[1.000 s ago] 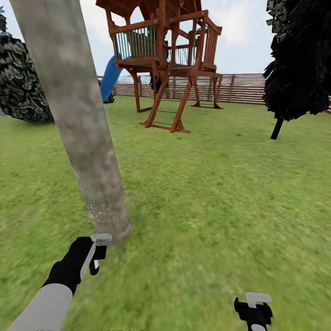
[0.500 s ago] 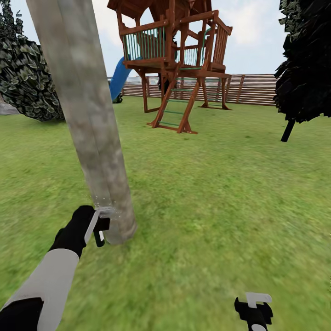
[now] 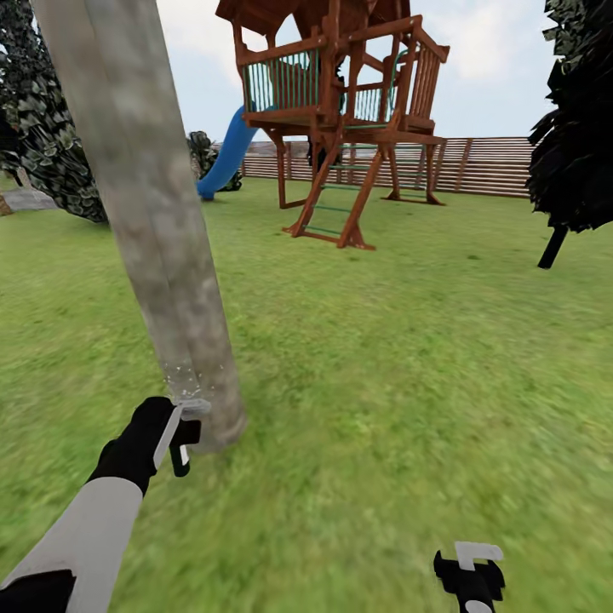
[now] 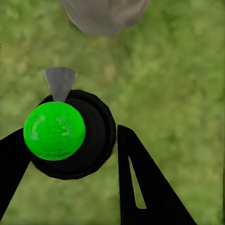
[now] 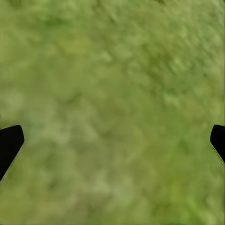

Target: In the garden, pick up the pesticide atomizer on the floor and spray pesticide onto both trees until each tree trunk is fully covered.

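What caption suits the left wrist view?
Left gripper holds the green-capped pesticide atomizer above grass, nozzle toward the tree trunk.

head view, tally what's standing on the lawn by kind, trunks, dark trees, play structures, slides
Bare grey-brown tree trunk: 1
Dark, leafy trees: 2
Reddish-brown wooden play tower: 1
Blue slide: 1
Total: 5

Fenced backyard garden, green lawn, wooden play tower, blue slide, slat fence
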